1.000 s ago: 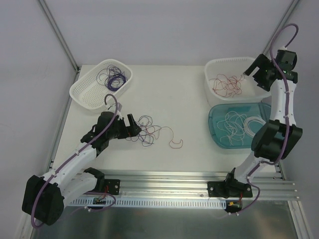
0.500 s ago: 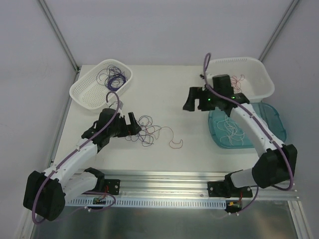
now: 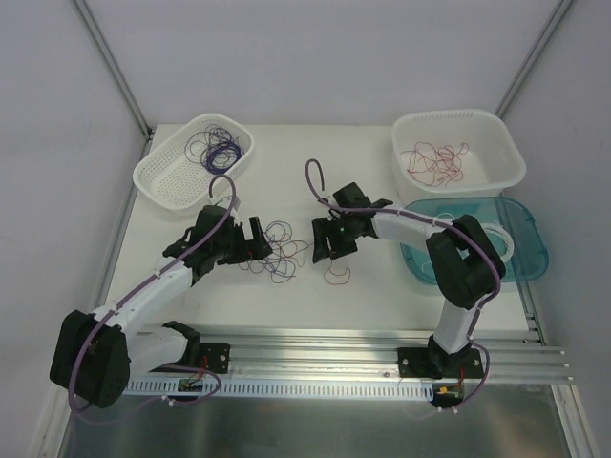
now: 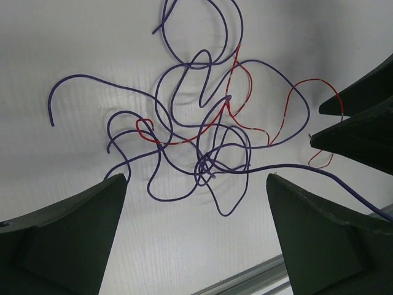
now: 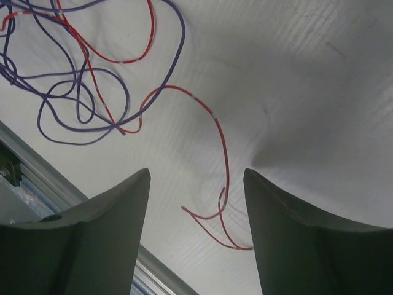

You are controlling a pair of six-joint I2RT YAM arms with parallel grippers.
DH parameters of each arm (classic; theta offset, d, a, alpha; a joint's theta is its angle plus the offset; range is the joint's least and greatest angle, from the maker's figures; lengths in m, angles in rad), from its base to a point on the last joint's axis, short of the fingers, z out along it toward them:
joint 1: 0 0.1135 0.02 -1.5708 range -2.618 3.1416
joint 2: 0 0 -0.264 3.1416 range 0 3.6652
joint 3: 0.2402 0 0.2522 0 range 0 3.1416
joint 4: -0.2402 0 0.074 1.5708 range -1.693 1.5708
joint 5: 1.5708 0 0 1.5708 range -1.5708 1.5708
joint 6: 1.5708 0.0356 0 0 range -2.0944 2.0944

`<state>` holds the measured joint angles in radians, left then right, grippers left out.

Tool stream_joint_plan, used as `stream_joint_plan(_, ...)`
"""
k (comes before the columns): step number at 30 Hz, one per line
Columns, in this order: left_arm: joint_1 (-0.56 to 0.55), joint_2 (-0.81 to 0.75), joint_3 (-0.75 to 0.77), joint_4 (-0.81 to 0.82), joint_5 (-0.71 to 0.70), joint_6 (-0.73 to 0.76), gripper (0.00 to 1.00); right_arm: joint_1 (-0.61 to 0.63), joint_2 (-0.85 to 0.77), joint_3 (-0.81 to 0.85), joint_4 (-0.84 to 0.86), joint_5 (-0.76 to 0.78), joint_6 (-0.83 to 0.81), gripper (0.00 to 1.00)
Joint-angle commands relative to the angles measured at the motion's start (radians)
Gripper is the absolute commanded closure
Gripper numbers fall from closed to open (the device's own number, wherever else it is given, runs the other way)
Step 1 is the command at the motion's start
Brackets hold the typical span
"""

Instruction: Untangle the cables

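From above, the cables (image 3: 284, 250) lie tangled on the table (image 3: 363, 157), between the left gripper (image 3: 256, 245) and the right gripper (image 3: 323, 246).

Left wrist: jaws spread, with the purple-and-red knot just ahead, between them.

Right wrist: jaws spread, a red strand (image 5: 221, 153) running between them, the knot ahead and to the left.

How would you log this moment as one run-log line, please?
left gripper: open, over tangle of thin purple and red wires | right gripper: open, over curled thin red wire end | held: nothing
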<state>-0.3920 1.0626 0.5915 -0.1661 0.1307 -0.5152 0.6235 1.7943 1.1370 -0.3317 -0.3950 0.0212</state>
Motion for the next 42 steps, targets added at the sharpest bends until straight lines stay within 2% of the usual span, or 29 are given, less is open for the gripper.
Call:
stream_joint_plan(1, 0.001, 0.056, 0.060, 0.002, 0.032, -0.023, 0.01, 0.013, 0.019, 0.015, 0.079, 0.007, 0.033, 0.36)
stream_joint_plan(2, 0.001, 0.072, 0.074, 0.005, 0.035, -0.026, 0.01, 0.019, 0.022, 0.017, 0.074, 0.007, 0.028, 0.41)
stream_joint_plan(3, 0.002, 0.107, 0.082, 0.005, 0.032, -0.029, 0.01, 0.024, 0.020, 0.017, 0.072, 0.002, 0.025, 0.52)
stream_joint_plan(4, 0.002, 0.128, 0.099, 0.005, 0.030, -0.031, 0.01, 0.025, 0.016, 0.014, 0.065, 0.002, 0.022, 0.58)
stream_joint_plan(5, 0.001, 0.167, 0.108, 0.005, 0.027, -0.032, 0.01, 0.028, 0.007, 0.015, 0.057, 0.008, 0.017, 0.71)
stream_joint_plan(8, 0.001, 0.255, 0.149, 0.004, 0.020, -0.037, 0.01, 0.030, -0.062, 0.007, 0.014, 0.022, -0.003, 0.99)
stream_joint_plan(12, 0.001, 0.371, 0.200, 0.004, -0.011, -0.040, 0.03, 0.030, -0.168, 0.047, -0.142, 0.030, -0.090, 0.99)
stream_joint_plan(16, 0.001, 0.494, 0.246, 0.004, -0.045, -0.046, 0.12, 0.028, -0.301, 0.153, -0.310, 0.031, -0.202, 0.99)
stream_joint_plan(21, 0.001, 0.562, 0.266, 0.000, -0.048, -0.060, 0.22, 0.019, -0.397, 0.326, -0.573, 0.039, -0.340, 0.99)
stream_joint_plan(27, 0.002, 0.570, 0.263, -0.012, -0.068, -0.046, 0.29, -0.088, -0.516, 0.582, -0.716, 0.032, -0.423, 0.99)
stream_joint_plan(31, 0.010, 0.562, 0.264, -0.027, -0.083, -0.040, 0.31, -0.258, -0.602, 0.713, -0.687, -0.063, -0.409, 0.99)
stream_joint_plan(34, 0.016, 0.554, 0.263, -0.039, -0.094, -0.036, 0.30, -0.338, -0.677, 0.762, -0.591, -0.107, -0.373, 0.99)
stream_joint_plan(37, 0.027, 0.542, 0.263, -0.058, -0.111, -0.029, 0.30, -0.389, -0.752, 0.764, -0.459, -0.076, -0.331, 0.99)
stream_joint_plan(42, 0.076, 0.519, 0.263, -0.088, -0.126, -0.023, 0.30, -0.400, -0.814, 0.764, -0.298, 0.042, -0.296, 0.99)
